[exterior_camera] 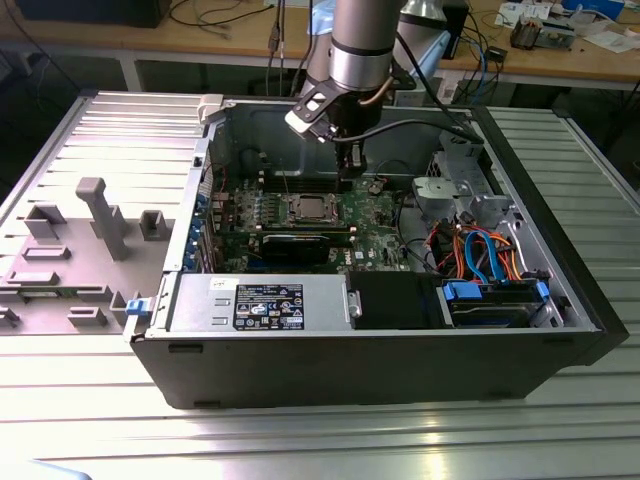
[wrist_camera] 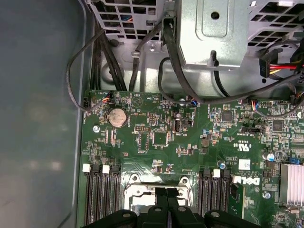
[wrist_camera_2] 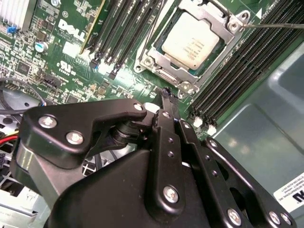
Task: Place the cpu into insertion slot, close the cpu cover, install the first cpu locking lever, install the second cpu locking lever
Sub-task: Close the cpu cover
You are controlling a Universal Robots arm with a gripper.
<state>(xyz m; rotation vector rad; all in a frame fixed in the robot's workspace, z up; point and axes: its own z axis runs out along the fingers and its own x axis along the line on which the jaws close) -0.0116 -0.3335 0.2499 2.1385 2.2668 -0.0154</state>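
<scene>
The cpu (wrist_camera_2: 190, 40), a flat square chip with a dull silver top, lies in the insertion slot (wrist_camera_2: 176, 81) on the green board. The cpu cover (wrist_camera_2: 216, 16), a thin silver frame, lies flat around the chip. A thin metal lever rod (wrist_camera_2: 278, 24) sticks out from one corner of the cover. In the exterior view the cpu (exterior_camera: 310, 208) sits mid-board, with my gripper (exterior_camera: 350, 165) hanging just behind it and towards that view's right. My gripper (wrist_camera: 167, 192) is shut with nothing between its black fingers (wrist_camera_2: 165, 102), close to the slot's rim (wrist_camera: 135, 183).
Long black memory slots (wrist_camera_2: 237, 66) flank the socket on both sides. The open computer case holds a power supply (exterior_camera: 265, 305), a drive cage (exterior_camera: 450, 195) and coloured cables (exterior_camera: 480, 250). A grey fixture tray (exterior_camera: 90, 240) lies at the exterior view's left.
</scene>
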